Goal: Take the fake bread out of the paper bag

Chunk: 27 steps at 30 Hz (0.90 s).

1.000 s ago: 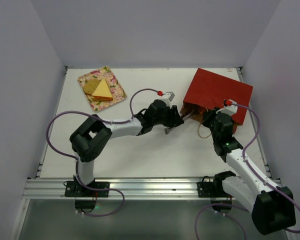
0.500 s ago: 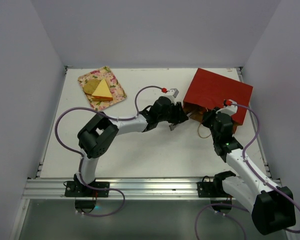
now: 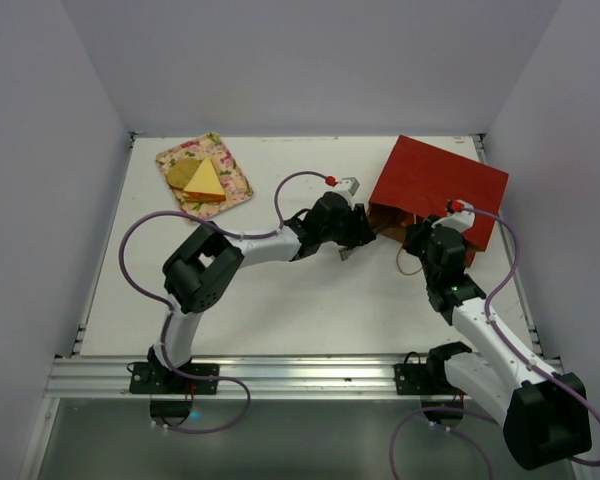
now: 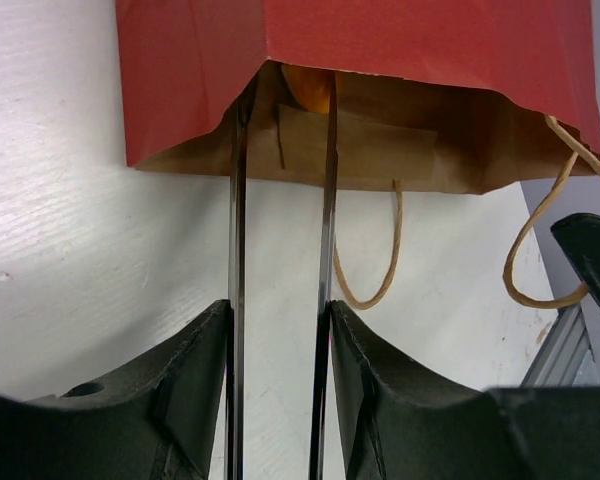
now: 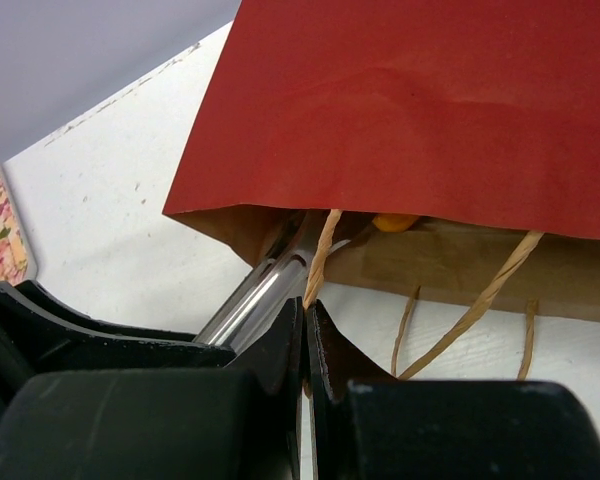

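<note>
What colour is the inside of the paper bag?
Brown; the paper bag shows it best in the left wrist view.

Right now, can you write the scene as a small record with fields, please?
paper bag: lying flat, mouth toward the arms
left hand: holding metal tongs, tips inside the bag mouth
orange bun: inside the bag, between the tongs' tips
right hand: shut on the bag's cord handle
floral tray: holds yellow wedge and tan roll
</note>
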Available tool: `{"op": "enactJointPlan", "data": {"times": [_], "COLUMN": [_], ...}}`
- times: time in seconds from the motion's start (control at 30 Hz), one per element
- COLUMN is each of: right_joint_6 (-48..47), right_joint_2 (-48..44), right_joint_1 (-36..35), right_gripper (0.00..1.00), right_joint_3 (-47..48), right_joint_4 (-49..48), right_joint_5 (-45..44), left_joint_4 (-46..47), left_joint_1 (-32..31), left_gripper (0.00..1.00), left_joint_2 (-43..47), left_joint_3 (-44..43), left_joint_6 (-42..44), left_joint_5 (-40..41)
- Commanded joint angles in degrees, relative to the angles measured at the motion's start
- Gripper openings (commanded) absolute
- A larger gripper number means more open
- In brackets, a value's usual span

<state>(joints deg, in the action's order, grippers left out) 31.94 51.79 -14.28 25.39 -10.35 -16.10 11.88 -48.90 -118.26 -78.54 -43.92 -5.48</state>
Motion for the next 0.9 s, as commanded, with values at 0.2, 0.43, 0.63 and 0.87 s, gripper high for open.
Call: {"op": "enactJointPlan", "data": {"times": [0.2, 0.43, 0.63, 0.87], "right_joint_6": [0.5, 0.6, 0.6, 0.6], "right_joint_2": [0.3, 0.2, 0.2, 0.3], "right_joint_1": [0.0, 0.0, 0.0, 0.0], "right_gripper": [0.0, 0.0, 0.0, 0.0], "right_joint_3": [0.1, 0.1, 0.1, 0.3], "right_joint_4": [-1.5, -1.3, -1.2, -1.1], "right_joint_5": [-1.6, -1.7, -2.0, -1.9], "left_joint_4": [0.0, 2.5, 0.9, 0.5], "left_joint_1": [-0.2, -0.2, -0.2, -0.2], "left_gripper": [0.47, 0.47, 0.47, 0.43], "left_joint_2": [0.8, -2.4, -4.5, -4.4], "left_joint_3": [-1.8, -3.7, -6.5, -6.9], "left_joint_6": [0.6, -0.6, -0.7, -0.6], "left_joint_5": [3.1, -0.8, -1.1, -1.1]}}
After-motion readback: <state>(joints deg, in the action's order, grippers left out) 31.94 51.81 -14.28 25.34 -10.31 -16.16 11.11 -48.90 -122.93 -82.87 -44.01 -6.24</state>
